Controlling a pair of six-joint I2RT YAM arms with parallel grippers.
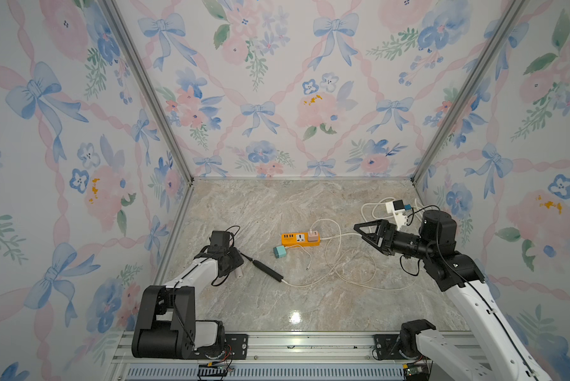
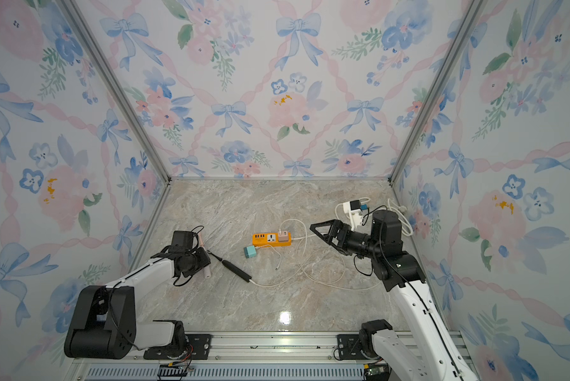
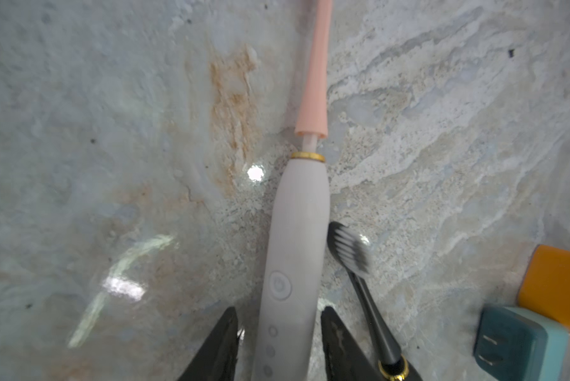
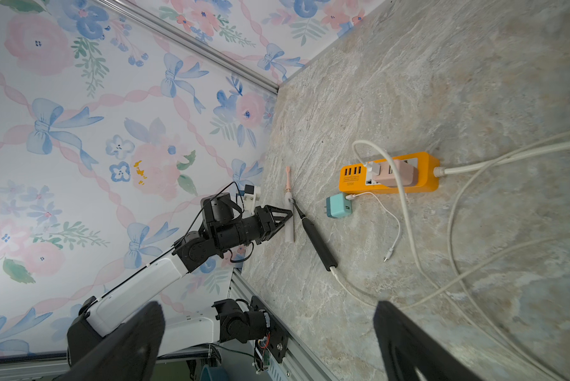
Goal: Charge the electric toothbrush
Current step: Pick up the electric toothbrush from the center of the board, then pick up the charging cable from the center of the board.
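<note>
White arms [image 1: 194,278] with black joints [image 1: 184,330] and looping black cables [image 1: 403,265]

In a top view the black wrist of the left arm [image 1: 226,260] hides the white electric toothbrush with pink neck [image 1: 239,272], except its base.

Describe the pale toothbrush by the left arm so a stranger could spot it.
Start at the orange power strip and look toward the left gripper. Between its jaws lies the white-handled toothbrush with a pink head; its neighbour, the black toothbrush, is dark and already cabled.
</note>
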